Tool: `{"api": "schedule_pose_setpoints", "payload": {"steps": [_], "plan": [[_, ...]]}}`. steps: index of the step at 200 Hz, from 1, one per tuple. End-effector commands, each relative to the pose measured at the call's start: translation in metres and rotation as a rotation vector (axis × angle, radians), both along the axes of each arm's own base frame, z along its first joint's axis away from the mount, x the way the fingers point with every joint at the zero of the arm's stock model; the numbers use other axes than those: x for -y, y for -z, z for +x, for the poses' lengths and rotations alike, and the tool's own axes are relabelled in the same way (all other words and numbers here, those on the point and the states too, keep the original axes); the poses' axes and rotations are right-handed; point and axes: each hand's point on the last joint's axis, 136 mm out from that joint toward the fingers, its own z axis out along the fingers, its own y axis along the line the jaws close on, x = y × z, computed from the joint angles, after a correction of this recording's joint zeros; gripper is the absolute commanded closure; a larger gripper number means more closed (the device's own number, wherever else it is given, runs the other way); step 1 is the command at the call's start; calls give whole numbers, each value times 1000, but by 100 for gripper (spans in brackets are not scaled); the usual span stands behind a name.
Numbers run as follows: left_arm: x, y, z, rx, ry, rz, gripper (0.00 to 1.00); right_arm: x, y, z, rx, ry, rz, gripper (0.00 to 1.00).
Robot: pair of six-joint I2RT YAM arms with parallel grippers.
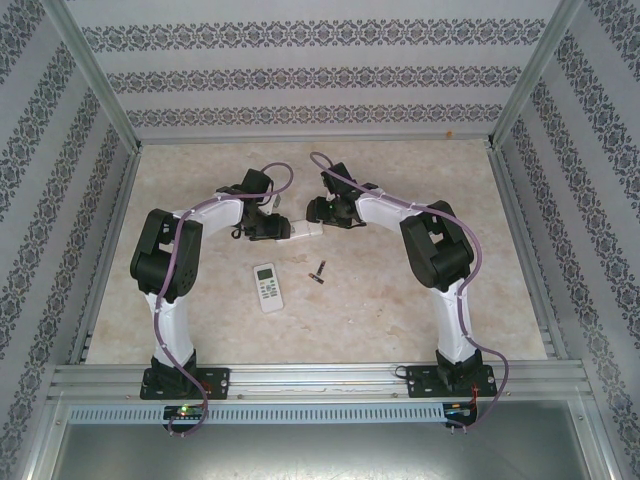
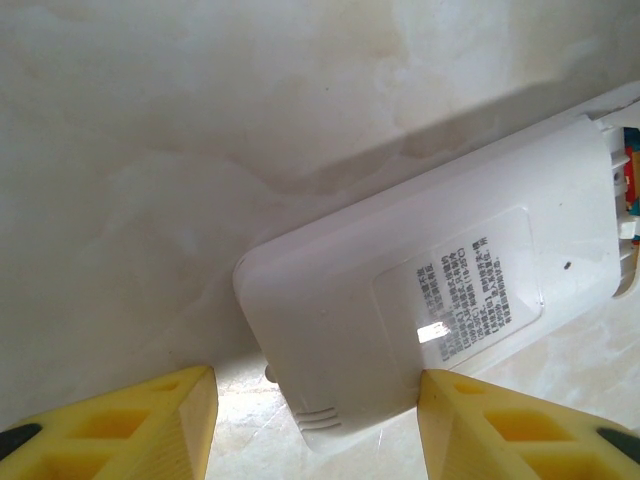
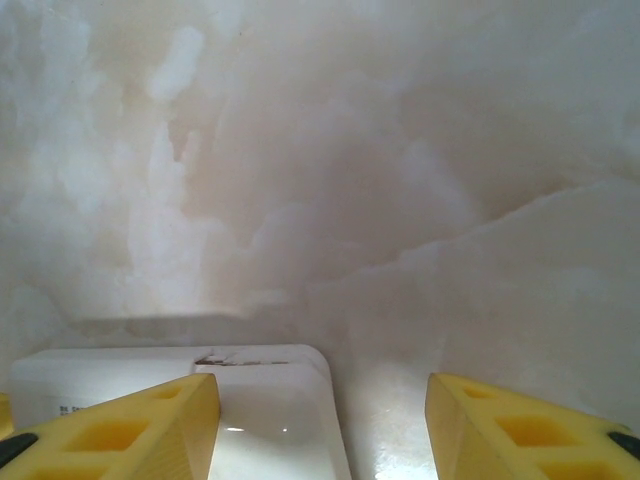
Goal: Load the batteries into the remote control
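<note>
Left tool (image 2: 317,392) straddles one end of the remote (image 2: 400,300), grip impossible to tell; right tool (image 3: 320,400) stands open, the remote's corner beside one finger (image 3: 120,425).

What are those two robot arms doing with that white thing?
They are meant to put batteries into a remote. The left gripper sits around one end of a white remote, which is turned back side up. The right gripper is open at the remote's other end. The batteries lie loose on the table, near a second remote.
</note>
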Motion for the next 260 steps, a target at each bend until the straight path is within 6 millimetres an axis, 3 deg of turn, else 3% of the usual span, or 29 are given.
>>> {"api": "schedule_pose_setpoints", "payload": {"steps": [1, 29, 75, 115, 145, 182, 217, 260], "plan": [[-20, 23, -10, -46, -32, 86, 46, -5, -10, -2, 45, -57, -26, 41], [-21, 23, -9, -46, -33, 90, 46, -22, -9, -6, 31, -103, 17, 37], [-21, 24, -10, -48, -34, 87, 46, -31, -11, -7, 23, -127, 58, 39], [-20, 23, -10, -43, -34, 86, 46, -27, 0, -8, 5, -122, 24, 47], [-22, 23, -10, -43, -33, 93, 46, -27, 5, -7, -7, -119, 16, 48], [-21, 22, -9, -39, -35, 89, 46, -27, 5, -9, 3, -157, 6, 43], [-21, 21, -8, -37, -37, 89, 46, -23, 8, -9, -16, -153, 15, 54], [-20, 20, -7, -36, -37, 85, 46, -24, 1, -7, -34, -117, 48, 58]]}}
